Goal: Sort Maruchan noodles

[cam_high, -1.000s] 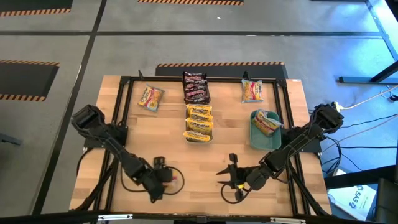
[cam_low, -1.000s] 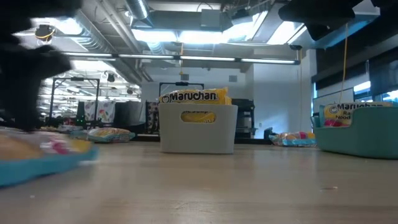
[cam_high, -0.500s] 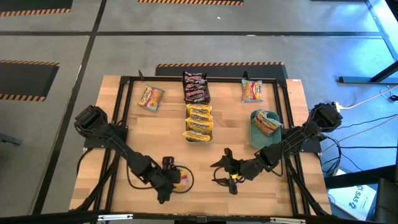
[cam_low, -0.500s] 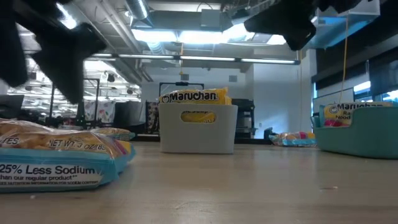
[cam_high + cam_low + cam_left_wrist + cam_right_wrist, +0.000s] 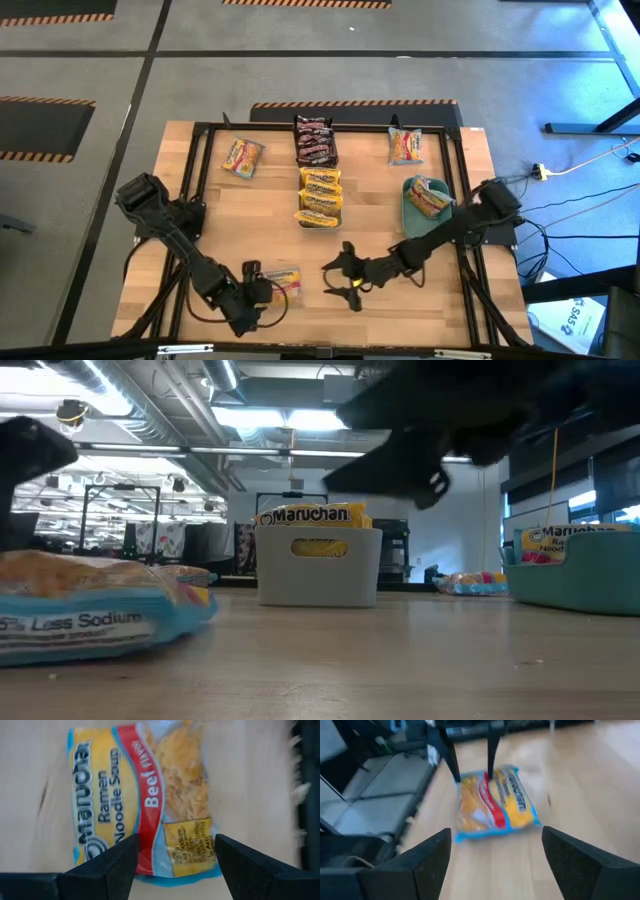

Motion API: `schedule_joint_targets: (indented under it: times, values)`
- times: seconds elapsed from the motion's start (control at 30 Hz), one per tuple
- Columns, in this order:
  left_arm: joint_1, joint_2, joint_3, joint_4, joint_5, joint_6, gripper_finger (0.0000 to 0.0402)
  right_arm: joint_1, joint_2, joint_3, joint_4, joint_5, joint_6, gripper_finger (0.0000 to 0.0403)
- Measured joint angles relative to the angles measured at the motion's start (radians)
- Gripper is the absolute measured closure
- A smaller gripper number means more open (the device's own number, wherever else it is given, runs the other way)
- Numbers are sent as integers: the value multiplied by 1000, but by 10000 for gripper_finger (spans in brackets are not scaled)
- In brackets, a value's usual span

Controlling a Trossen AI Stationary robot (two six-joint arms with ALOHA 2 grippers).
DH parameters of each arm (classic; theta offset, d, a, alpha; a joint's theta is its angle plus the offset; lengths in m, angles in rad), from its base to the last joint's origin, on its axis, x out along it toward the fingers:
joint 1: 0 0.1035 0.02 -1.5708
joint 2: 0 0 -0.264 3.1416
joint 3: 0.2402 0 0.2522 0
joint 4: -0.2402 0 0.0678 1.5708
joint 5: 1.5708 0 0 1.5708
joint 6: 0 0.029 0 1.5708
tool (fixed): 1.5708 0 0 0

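One orange-yellow Maruchan packet [image 5: 282,281] with a red band lies flat on the wood near the table's near edge, between my two grippers. It also shows in the low view [image 5: 90,615] and both wrist views [image 5: 140,800] [image 5: 492,802]. My left gripper [image 5: 260,292] [image 5: 175,842] is open at the packet's left end. My right gripper [image 5: 332,281] [image 5: 495,835] is open too, a short way right of the packet and pointing at it. Further packets sit in a dark bin [image 5: 313,142], a white bin [image 5: 320,197] and a teal bin [image 5: 408,215]. My left gripper's open fingers [image 5: 455,767] stand over the packet's left end [image 5: 175,870], slanting down from the table's left. Whether they touch it I cannot tell. The packet lies flat on the table.
Two loose packets lie near the far edge, one at the left [image 5: 241,157] and one at the right [image 5: 405,146]. A black frame [image 5: 200,128] runs around the work area. The white bin [image 5: 318,565] stands mid-table, the teal bin [image 5: 575,575] to its right.
The packet has come down near the left gripper and now lies flat on the table, a little farther toward the middle. My left gripper has moved only a little. My right gripper has swung left across the table toward the packet.
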Motion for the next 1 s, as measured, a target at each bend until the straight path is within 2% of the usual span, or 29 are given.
schedule_joint_targets:
  times: [0.13,0.23,0.33,0.47,0.63,0.87,1.0]
  values:
    - [3,-4,-94,137,-65,-4,147,-15,69,63,-34,-8,-5,130]
    - [19,-6,-145,252,-76,24,147,-24,101,111,-102,-19,-28,148]
    - [29,-4,-171,344,-79,103,147,-28,122,154,-170,-17,-35,165]
    - [54,0,-179,428,-138,251,147,-28,139,176,-265,-4,-39,186]
    - [123,2,-180,462,-164,307,147,-26,136,184,-328,9,-33,213]
    - [189,2,-201,455,-186,202,147,-26,137,182,-350,14,10,230]
    - [192,-3,-197,437,-210,186,147,-39,137,183,-352,16,123,226]
